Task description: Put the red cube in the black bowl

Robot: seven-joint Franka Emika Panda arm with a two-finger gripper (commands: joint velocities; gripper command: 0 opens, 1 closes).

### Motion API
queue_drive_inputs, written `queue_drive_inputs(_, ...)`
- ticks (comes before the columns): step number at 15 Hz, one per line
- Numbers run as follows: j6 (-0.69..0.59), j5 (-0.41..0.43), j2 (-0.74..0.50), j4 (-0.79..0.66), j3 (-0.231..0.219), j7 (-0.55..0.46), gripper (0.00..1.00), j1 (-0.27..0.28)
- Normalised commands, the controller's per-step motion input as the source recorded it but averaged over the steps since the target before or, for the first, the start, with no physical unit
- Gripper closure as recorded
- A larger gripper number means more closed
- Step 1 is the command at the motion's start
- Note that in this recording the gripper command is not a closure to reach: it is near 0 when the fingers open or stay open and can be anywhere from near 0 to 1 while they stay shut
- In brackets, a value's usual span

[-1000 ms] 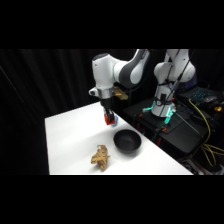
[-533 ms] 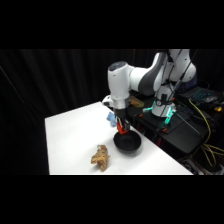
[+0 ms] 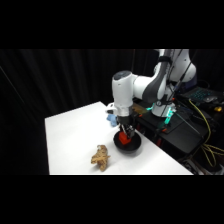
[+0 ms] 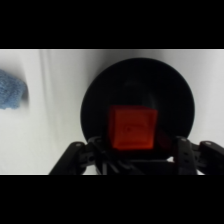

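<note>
The white arm's gripper has swung from the table's far edge to hang directly over the round glossy black bowl, its fingers pinching the small bright red-orange cube just above the bowl's middle. Transport looks finished; only letting go remains. The tan lumpy figure lies near the bowl, untouched.

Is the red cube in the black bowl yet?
Over it, maybe inside: the red cube sits within the black bowl's rim at the gripper; whether released, cannot tell.
</note>
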Motion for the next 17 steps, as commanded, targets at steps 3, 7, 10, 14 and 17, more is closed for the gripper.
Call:
queue_drive_inputs(3, 0.01, 0.191, 0.06, 0.09, 0.067, -0.30, 0.00, -0.066)
queue_drive_inputs(7, -0.37, 0.009, -0.24, 0.08, 0.000, -0.10, 0.00, -0.026)
queue_drive_inputs(10, -0.69, -0.059, -0.45, 0.14, -0.024, 0.00, 0.00, -0.007)
queue_drive_inputs(14, -0.64, -0.008, -0.43, 0.20, 0.011, 0.01, 0.00, 0.002)
queue_drive_inputs(17, -0.47, -0.017, -0.35, 0.19, 0.024, 0.08, 0.00, 0.011)
